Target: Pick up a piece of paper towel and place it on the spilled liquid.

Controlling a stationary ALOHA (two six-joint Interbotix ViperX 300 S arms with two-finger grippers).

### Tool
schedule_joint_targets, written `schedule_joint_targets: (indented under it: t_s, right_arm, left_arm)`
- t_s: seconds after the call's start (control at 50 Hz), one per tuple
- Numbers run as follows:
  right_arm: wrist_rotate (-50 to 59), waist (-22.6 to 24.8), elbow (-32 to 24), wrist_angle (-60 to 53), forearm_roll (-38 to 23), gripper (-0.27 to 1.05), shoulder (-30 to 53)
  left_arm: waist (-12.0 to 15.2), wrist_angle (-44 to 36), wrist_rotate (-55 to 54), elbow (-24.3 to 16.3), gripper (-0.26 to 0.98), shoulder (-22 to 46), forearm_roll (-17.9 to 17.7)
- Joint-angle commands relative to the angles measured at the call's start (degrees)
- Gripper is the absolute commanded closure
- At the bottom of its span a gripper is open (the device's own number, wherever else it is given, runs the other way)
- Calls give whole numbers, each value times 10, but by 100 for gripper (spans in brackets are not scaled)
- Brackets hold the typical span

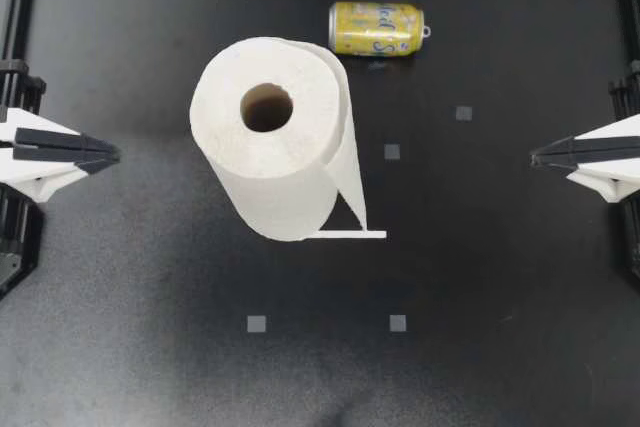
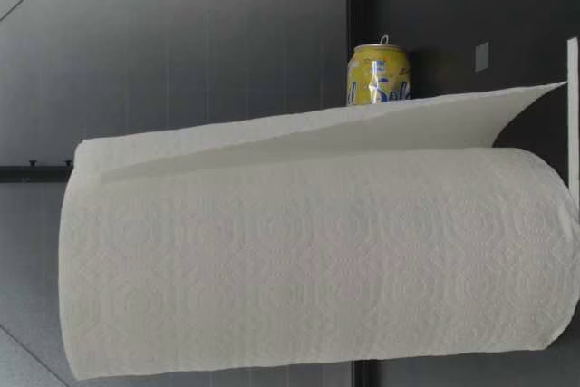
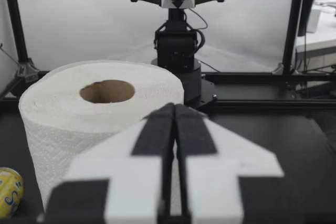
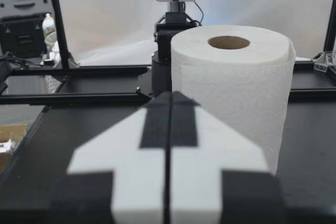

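From above, the paper towel roll [image 1: 268, 137] is standing upright on its white holder base [image 1: 352, 234], slightly toward eleven o'clock from the middle of the black table [image 1: 500, 277]. Its loose sheet [image 1: 345, 157] is hanging down the side facing three o'clock. A yellow soda can [image 1: 376, 28] is lying on its side toward one o'clock from the roll, close to the table's twelve o'clock edge. My left gripper [image 1: 112, 154] is waiting at nine o'clock and my right gripper [image 1: 535, 157] at three o'clock. Both are well apart from the roll, with their fingers pressing together on nothing.

From table height, the paper towel roll [image 2: 317, 260] is filling most of the scene, with the loose sheet [image 2: 362, 124] peeling away from it. The soda can [image 2: 378, 74] is showing farther back, behind that sheet.

In the left wrist view, my left gripper [image 3: 175, 109] is keeping its fingertips together. The paper towel roll [image 3: 100, 108] is standing ahead at about eleven o'clock from them, and the soda can [image 3: 9, 192] is peeking out beside the roll.

In the right wrist view, my right gripper [image 4: 170, 95] is likewise holding its fingers closed and empty. The paper towel roll [image 4: 231, 87] is standing ahead at about one o'clock.
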Motion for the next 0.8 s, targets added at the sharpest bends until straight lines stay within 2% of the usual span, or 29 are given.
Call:
schedule_joint_targets:
  t_s: [0.0,0.08,0.24,0.34,0.5,0.68,0.78]
  right_arm:
    - [2,-3,-8,-1,0,68,6]
    - [4,-3,-18,-1,0,76,22]
    - [2,-3,-70,25,-2,77,94]
    - [-1,-3,-125,120,-6,77,145]
    - [-1,5,-231,306,-18,77,225]
    - [4,45,-316,415,-88,77,272]
    - [19,76,-369,496,-148,77,297]
  left_arm:
    - [11,-5,6,-11,57,11,-1]
    - [11,-5,5,-18,63,19,-1]
    - [11,-4,6,-52,63,55,-1]
    - [11,-2,7,-77,63,86,-1]
    - [27,-2,7,-117,63,146,-1]
    - [49,16,8,-148,63,188,-1]
    - [60,44,10,-172,63,213,0]
